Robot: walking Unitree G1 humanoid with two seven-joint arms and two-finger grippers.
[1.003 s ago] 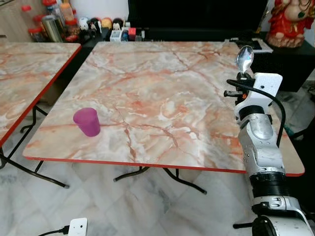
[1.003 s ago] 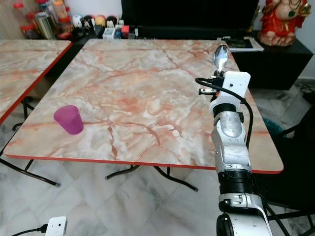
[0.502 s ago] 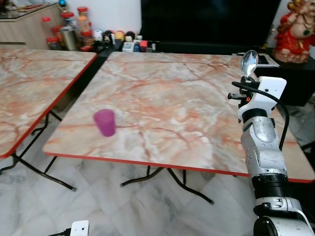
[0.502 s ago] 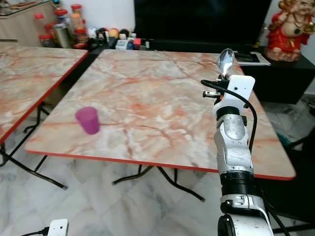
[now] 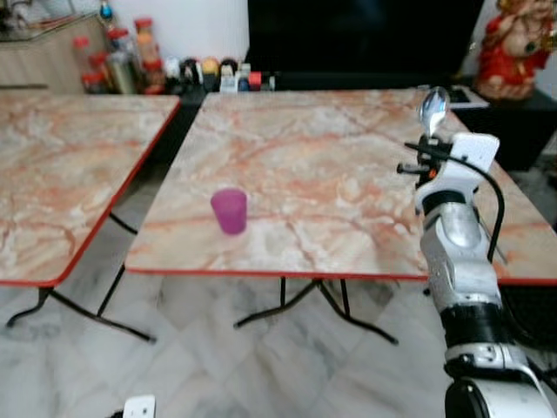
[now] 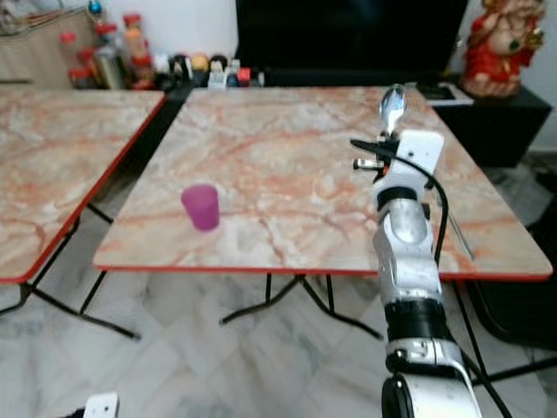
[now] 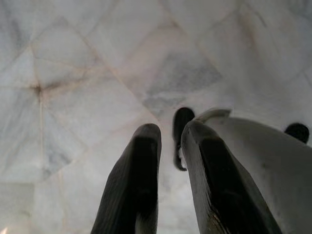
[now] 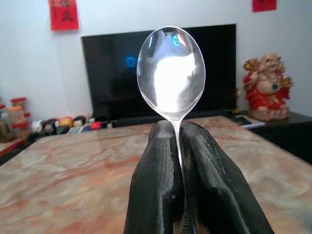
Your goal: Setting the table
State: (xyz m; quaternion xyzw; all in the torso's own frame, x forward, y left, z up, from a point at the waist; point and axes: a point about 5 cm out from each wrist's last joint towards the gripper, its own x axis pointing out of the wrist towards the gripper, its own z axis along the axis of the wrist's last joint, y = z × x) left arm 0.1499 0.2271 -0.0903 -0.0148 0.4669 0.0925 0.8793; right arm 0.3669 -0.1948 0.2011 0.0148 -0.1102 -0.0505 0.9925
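We see a silver spoon [image 8: 171, 70] standing upright, its bowl above the tips of our right claw [image 8: 178, 129], whose black fingers [image 8: 156, 170] are clenched on the handle over the right side of the marble table [image 5: 348, 148]. A purple cup [image 5: 230, 211] stands well apart near the table's front left corner. Our left claw [image 7: 168, 134] hangs over the tiled floor [image 7: 73, 73], fingers slightly parted, grasping nothing.

Upright spoon [image 8: 171, 78], purple cup [image 5: 230, 210].
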